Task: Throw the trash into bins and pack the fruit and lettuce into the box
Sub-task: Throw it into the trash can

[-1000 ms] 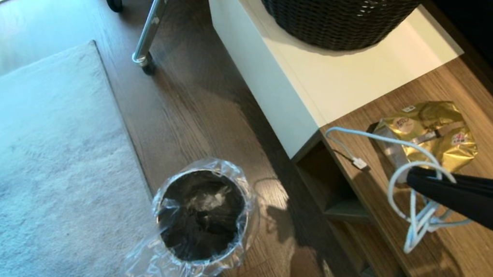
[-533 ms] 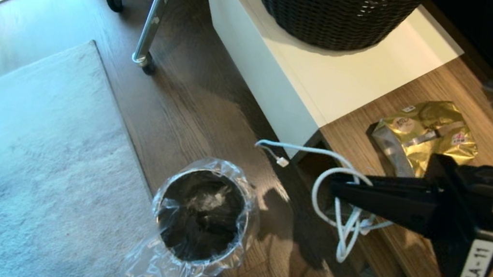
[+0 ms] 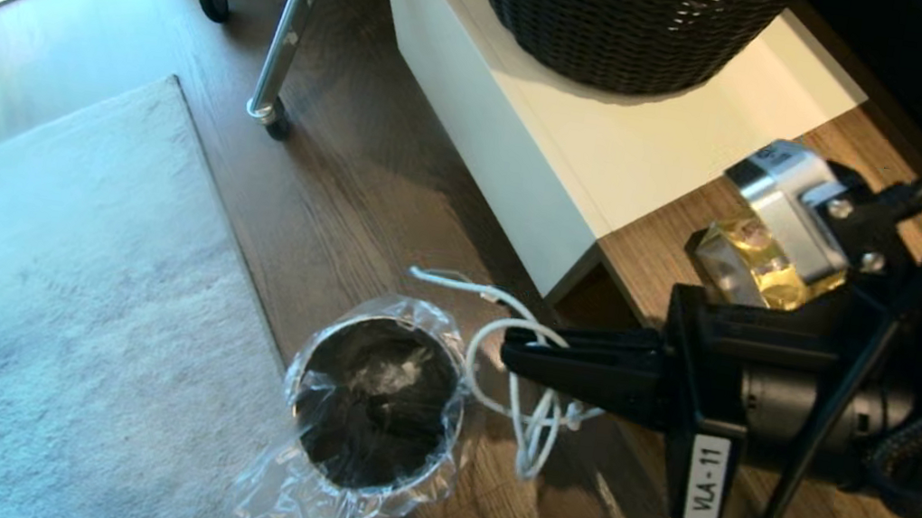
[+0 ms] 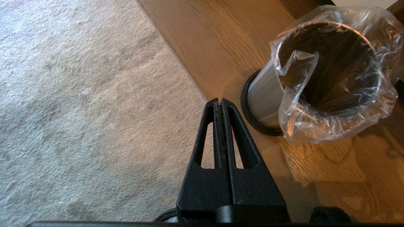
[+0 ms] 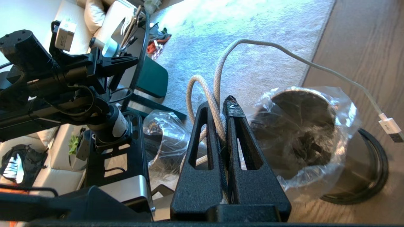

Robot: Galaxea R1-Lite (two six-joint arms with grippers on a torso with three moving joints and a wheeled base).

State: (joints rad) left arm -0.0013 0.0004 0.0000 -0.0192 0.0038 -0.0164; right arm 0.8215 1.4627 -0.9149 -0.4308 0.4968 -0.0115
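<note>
One grip: right gripper (image 3: 510, 360) pinching the white cable (image 3: 533, 416).
Bin (image 3: 376, 402): at nine o'clock; you centre first, then release.

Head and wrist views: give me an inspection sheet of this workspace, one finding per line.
Surface: wood-topped low cabinet with white sections, over dark wood floor and a pale rug.
Job's things: one steel bin with clear liner on the floor beside the rug; gold snack wrapper on the cabinet, partly hidden by the right arm. No tissue, fruit, lettuce or box seen.
Clutter: dark woven basket on the white top.
Grippers: right gripper shut on the white cable, just beside the bin's rim; left gripper shut, empty, above the rug's edge near the bin.
Cables: white cable, looped, hanging from the right gripper, plug end free.
Surroundings: wheeled metal frame on the floor.
</note>
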